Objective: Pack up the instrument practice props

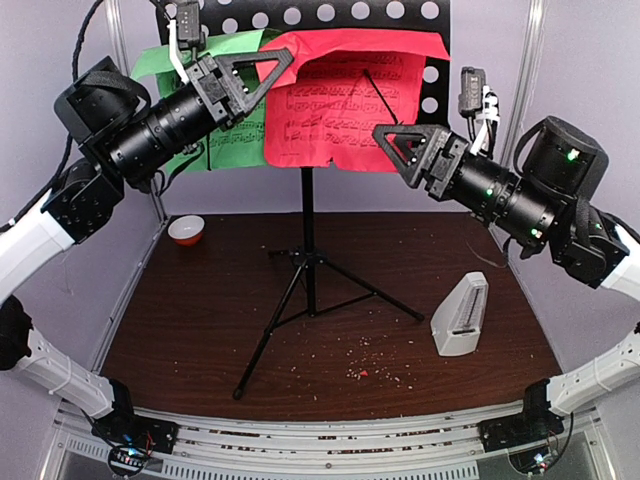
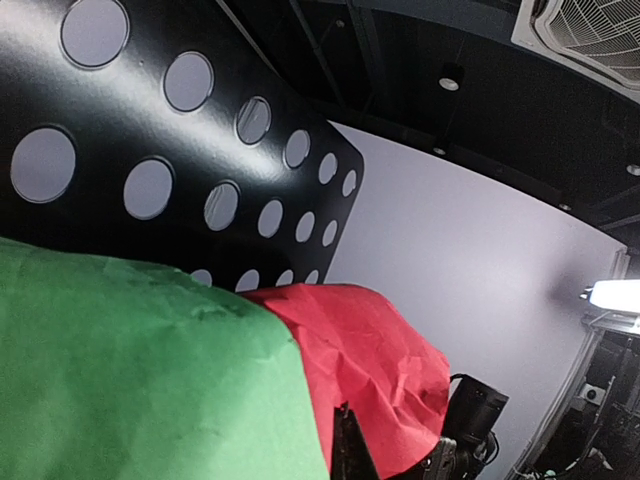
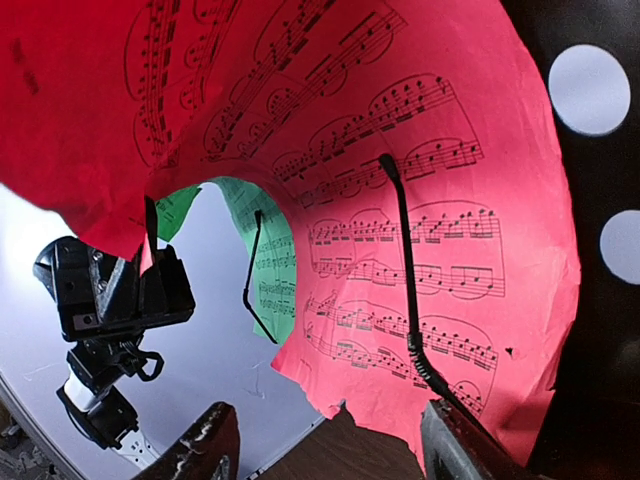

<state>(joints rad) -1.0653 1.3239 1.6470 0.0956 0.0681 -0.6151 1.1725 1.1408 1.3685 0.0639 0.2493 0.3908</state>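
Observation:
The black music stand (image 1: 309, 270) holds a perforated desk (image 2: 150, 120) bearing a green page (image 1: 225, 135) and a red page (image 1: 340, 100). My left gripper (image 1: 280, 58) is shut at the red page's (image 2: 370, 350) upper left edge, beside the green page (image 2: 130, 380); whether the green one is pinched too is hidden. My right gripper (image 3: 335, 445) stands open in front of the red page's (image 3: 400, 150) lower right side, touching nothing. A wire retainer (image 3: 405, 270) lies across the red page. The white metronome (image 1: 461, 318) stands on the table at the right.
A small orange-and-white bowl (image 1: 186, 231) sits at the back left of the brown table (image 1: 200, 330). Crumbs (image 1: 375, 365) are scattered near the tripod's front legs. Grey walls close in the left, right and back.

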